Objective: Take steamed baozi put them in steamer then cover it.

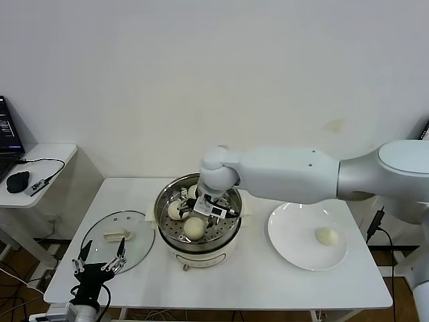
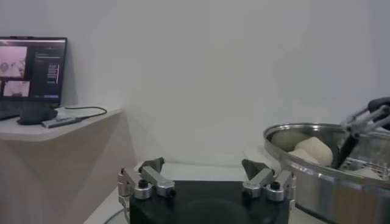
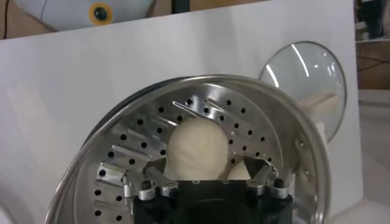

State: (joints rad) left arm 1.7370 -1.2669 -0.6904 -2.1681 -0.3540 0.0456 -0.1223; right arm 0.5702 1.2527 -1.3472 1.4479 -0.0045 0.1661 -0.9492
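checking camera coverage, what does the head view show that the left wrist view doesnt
Only the head view shows the white plate with one baozi on it and the glass cover lying on the table. Both views show the lit monitor on the side shelf. Both show the steamer, buns inside it, and the open left gripper, parked at the table's near left corner.
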